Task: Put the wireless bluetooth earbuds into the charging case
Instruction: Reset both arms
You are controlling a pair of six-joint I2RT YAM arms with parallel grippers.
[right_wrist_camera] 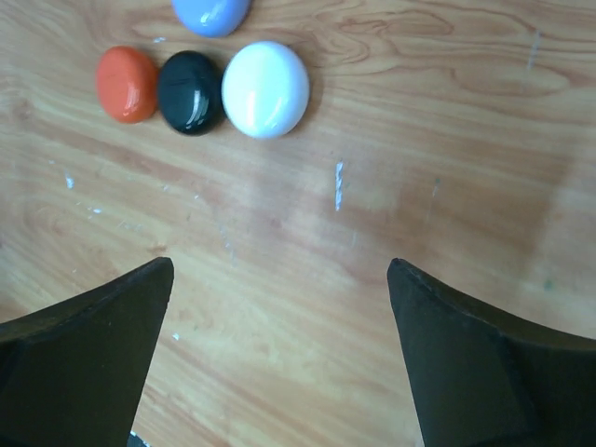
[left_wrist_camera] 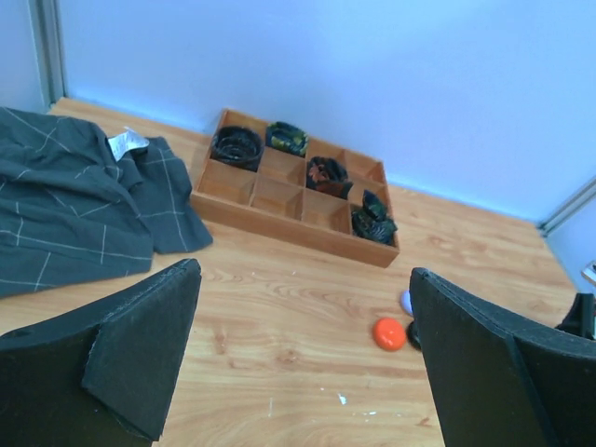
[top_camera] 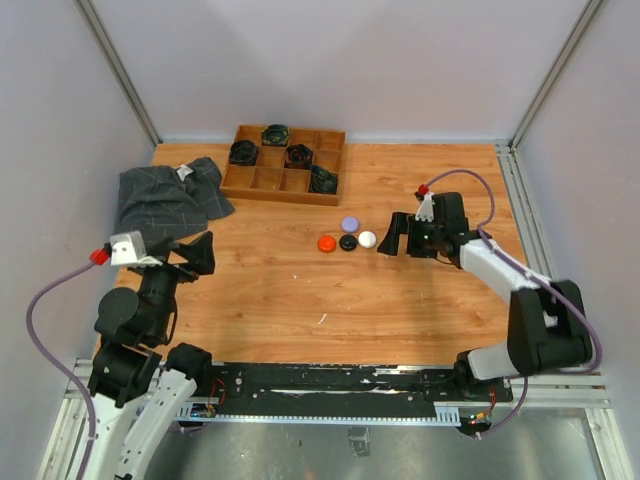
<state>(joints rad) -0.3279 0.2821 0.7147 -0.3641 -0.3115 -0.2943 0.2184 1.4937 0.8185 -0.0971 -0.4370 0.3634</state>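
Four closed round cases lie mid-table: orange-red (top_camera: 326, 242), black (top_camera: 347, 242), white (top_camera: 367, 239) and lilac (top_camera: 350, 224). No loose earbuds show in any view. My right gripper (top_camera: 398, 245) is open and empty, just right of the white case. In the right wrist view it (right_wrist_camera: 279, 270) hovers over bare wood, with the orange-red (right_wrist_camera: 128, 84), black (right_wrist_camera: 190, 91), white (right_wrist_camera: 265, 88) and lilac (right_wrist_camera: 212, 14) cases ahead of it. My left gripper (top_camera: 198, 255) is open and empty at the left, far from the cases; its view (left_wrist_camera: 303, 270) shows the orange-red case (left_wrist_camera: 389, 333) beside its right finger.
A wooden compartment tray (top_camera: 280, 193) stands at the back, with dark bundled items (top_camera: 243, 151) in several cells; it also shows in the left wrist view (left_wrist_camera: 279, 219). A grey checked cloth (top_camera: 165, 195) lies at the back left. Walls enclose the table.
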